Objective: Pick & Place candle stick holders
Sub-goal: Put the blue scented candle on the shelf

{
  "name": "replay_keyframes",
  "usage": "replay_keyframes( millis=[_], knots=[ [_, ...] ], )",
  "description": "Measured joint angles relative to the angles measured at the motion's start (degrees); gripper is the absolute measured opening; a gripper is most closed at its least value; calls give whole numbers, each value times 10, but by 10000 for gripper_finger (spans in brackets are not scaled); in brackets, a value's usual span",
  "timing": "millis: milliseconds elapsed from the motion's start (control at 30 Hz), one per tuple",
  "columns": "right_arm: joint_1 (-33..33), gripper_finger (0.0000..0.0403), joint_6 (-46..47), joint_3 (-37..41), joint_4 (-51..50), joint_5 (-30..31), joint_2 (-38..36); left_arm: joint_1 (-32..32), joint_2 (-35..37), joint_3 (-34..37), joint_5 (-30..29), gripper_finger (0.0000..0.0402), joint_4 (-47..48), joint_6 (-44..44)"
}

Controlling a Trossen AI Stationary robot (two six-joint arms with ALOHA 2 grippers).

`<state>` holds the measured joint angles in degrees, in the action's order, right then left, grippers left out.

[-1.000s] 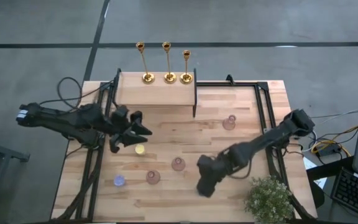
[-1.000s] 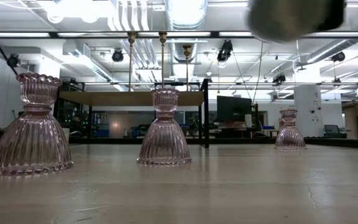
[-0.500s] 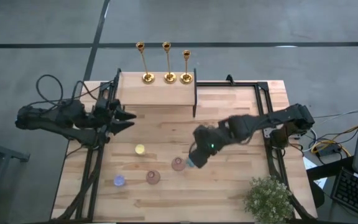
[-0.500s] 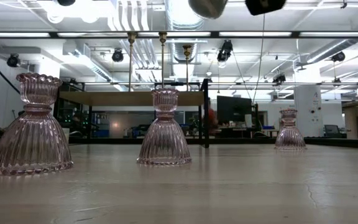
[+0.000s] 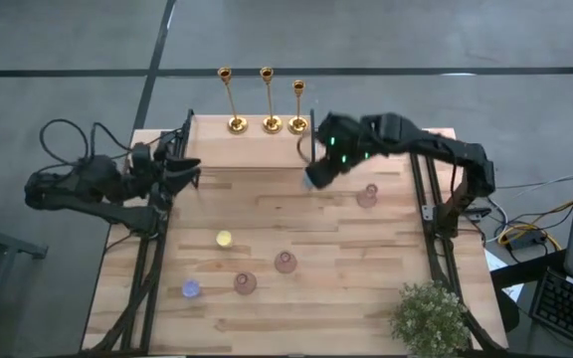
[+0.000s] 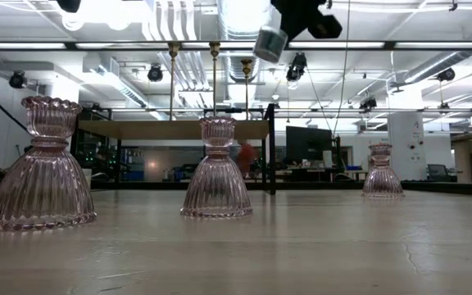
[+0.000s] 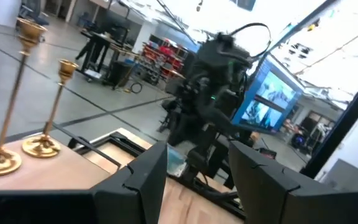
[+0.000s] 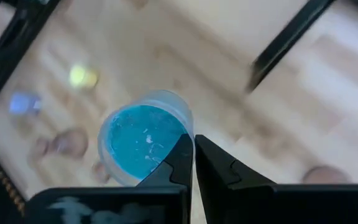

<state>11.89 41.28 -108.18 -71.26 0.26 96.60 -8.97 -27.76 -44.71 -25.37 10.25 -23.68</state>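
Observation:
Three gold candle stick holders (image 5: 269, 99) stand on their round bases on the raised wooden shelf (image 5: 252, 151) at the table's far edge. Two of them show in the left wrist view (image 7: 45, 106). My right gripper (image 5: 318, 177) hangs above the table just right of the shelf, shut on a clear cup with a blue candle (image 8: 143, 142), which also shows in the low view (image 6: 270, 43). My left gripper (image 7: 194, 180) is open and empty at the shelf's left end (image 5: 192, 167). My right gripper pinches the cup's rim (image 8: 185, 127) between its two fingers, one finger (image 8: 180, 158) over the blue candle and one (image 8: 219, 168) outside the wall. The fingers come from above. The cup hangs tilted below them, lifted clear of the table.
Three pink ribbed glass holders stand on the table (image 5: 366, 196) (image 5: 286, 262) (image 5: 244, 282). A yellow candle (image 5: 224, 239) and a purple one (image 5: 190, 288) lie near the left. A black upright bar (image 5: 312, 149) ends the shelf. A potted plant (image 5: 431, 318) stands at the near right corner.
My right gripper has gone from the table's near right part toward the far edge, carrying the blue candle cup clear of the table. My left gripper has drawn back from the table's middle toward the far left, beside the shelf's left end.

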Motion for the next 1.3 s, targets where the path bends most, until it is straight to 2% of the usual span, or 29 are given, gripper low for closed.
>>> replay_keyframes(
  millis=[200,500,700,900,1300],
  knots=[
    [70,8,-14,-44,-5,1,34,0,9,-1,-6,177,26,34],
    [103,8,-22,-168,-12,2,160,0,22,0,-17,177,48,86],
    [119,8,-27,-264,-93,24,246,0,32,0,-18,177,55,87],
    [124,8,-27,-263,-94,30,273,0,41,0,-17,177,64,86],
    [128,8,-15,-263,-92,75,276,0,45,0,-17,177,66,86]
  ],
)
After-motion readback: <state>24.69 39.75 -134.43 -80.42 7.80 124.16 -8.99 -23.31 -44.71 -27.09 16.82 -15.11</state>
